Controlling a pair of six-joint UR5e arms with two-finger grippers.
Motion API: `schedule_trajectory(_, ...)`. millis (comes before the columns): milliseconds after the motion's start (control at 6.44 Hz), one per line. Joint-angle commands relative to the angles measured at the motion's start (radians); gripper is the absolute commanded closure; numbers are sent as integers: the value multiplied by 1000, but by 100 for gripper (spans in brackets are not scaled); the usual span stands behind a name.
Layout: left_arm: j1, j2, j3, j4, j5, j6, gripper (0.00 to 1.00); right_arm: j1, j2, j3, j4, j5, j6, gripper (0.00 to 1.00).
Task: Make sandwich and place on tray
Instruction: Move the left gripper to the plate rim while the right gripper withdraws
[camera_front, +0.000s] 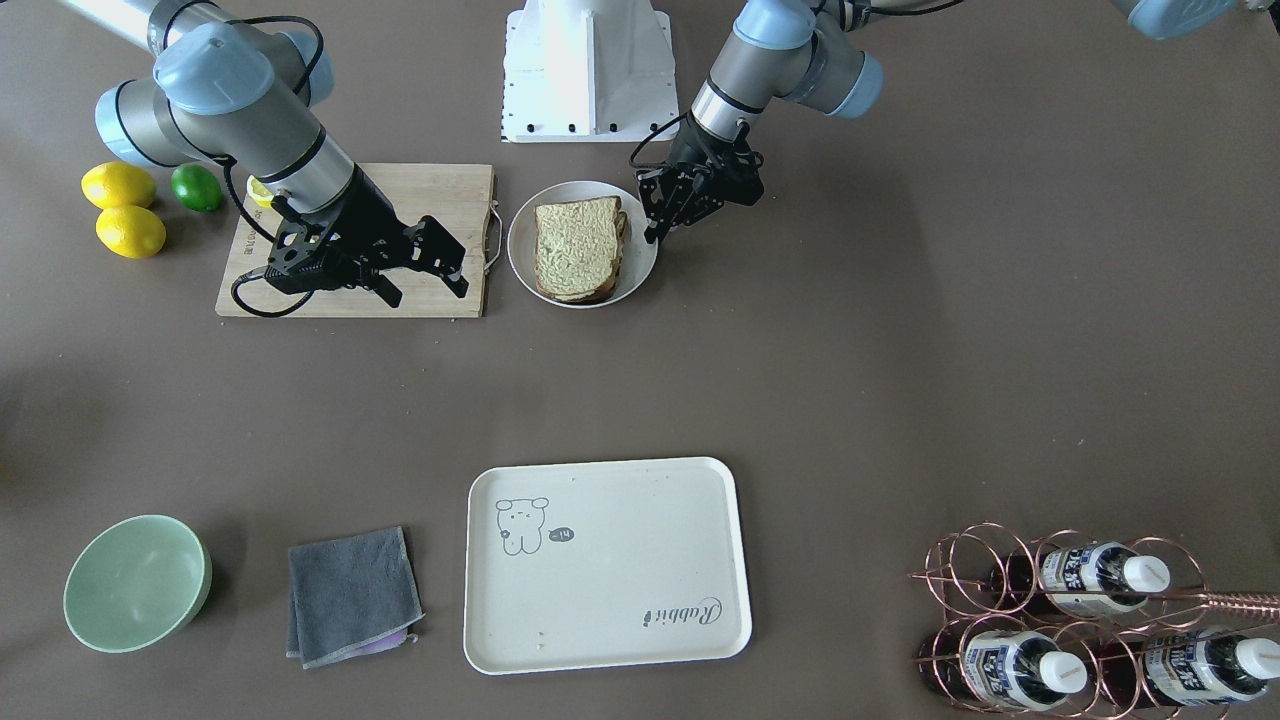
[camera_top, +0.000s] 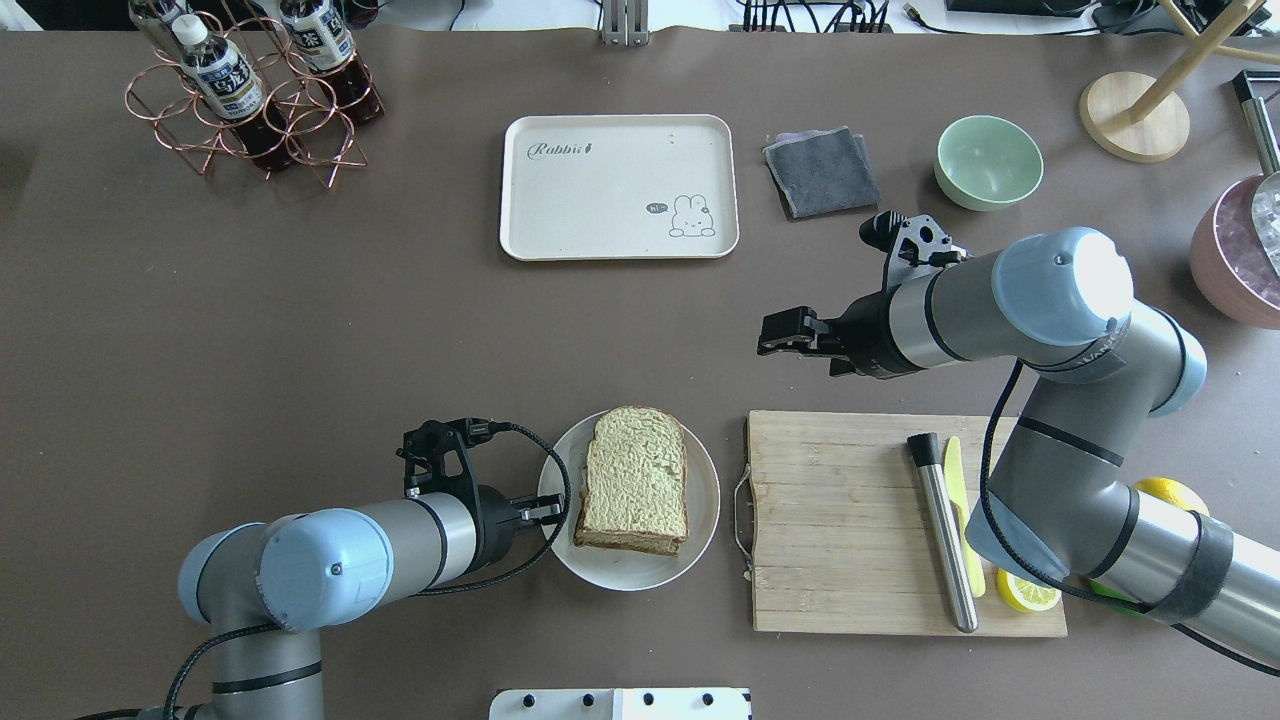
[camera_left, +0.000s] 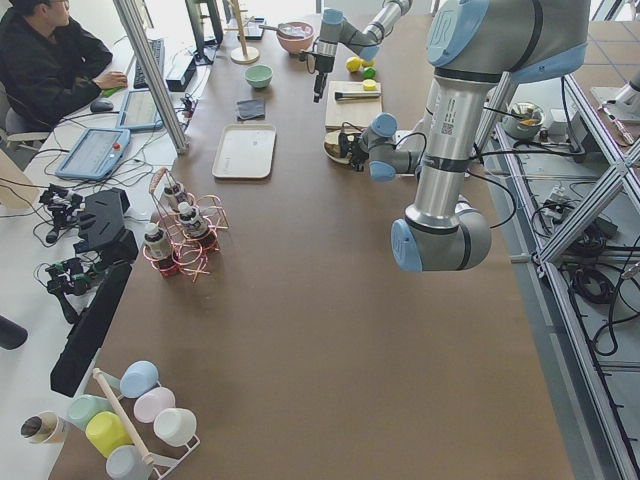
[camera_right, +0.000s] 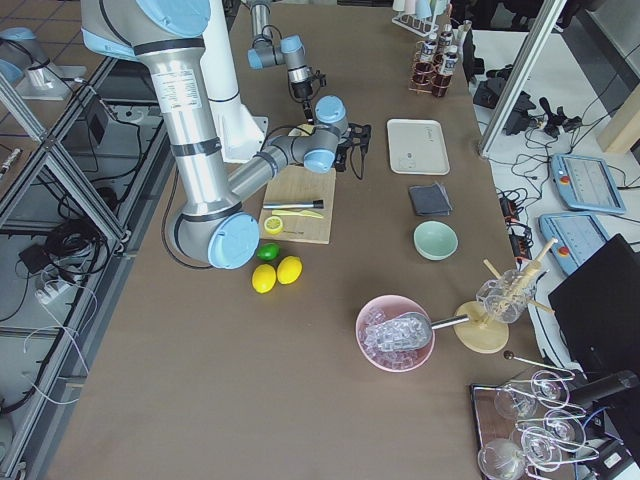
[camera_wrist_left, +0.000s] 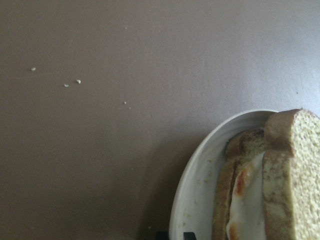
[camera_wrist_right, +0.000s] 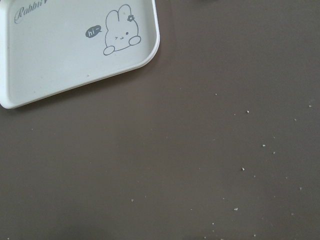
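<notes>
Sandwich (camera_top: 635, 480) of two squarish, pale greenish-tan bread slices with dark brown crusts lay stacked on a round white plate (camera_top: 640, 578) near the robot's edge of the brown table, just beside a wooden cutting board (camera_top: 840, 520). The left wrist view showed a white fried egg (camera_wrist_left: 250, 200) between the slices, so assembly looked finished. The step in hand seemed to be the transfer to the large cream rectangular plastic tray (camera_top: 600, 200), which sat bare and well apart across the table.

The left gripper (camera_top: 550, 513) hung at the plate's rim on the side away from the board, its fingers drawn close together with the rim between them. The right gripper (camera_top: 768, 338) hovered over bare table between board and tray, fingers spread wide and empty.

The next move probably called for the left gripper to grip the plate's rim and lift the plate. A loose or lopsided hold might have let the egg slide out or the top slice tip during the carry.

On the tray, "Rabbit" could be read in grey script, and a small speech bubble reading "hi~" sat beside the animal drawing. The labels on the bottles in the copper wire rack (camera_top: 230, 90) were too small to read.
</notes>
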Motion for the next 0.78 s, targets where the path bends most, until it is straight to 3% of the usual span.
schedule_trajectory(0,-7,0,-2,-2,-1,0,100,0,4,2,0,1,1,1)
schedule_trajectory(311,-39,0,-28,9,-17,3,100,2,-5,11,2,10,1,1)
schedule_trajectory(621,-137,0,-30,16,-142,2,100,8,-58,56,3,23,-2,1)
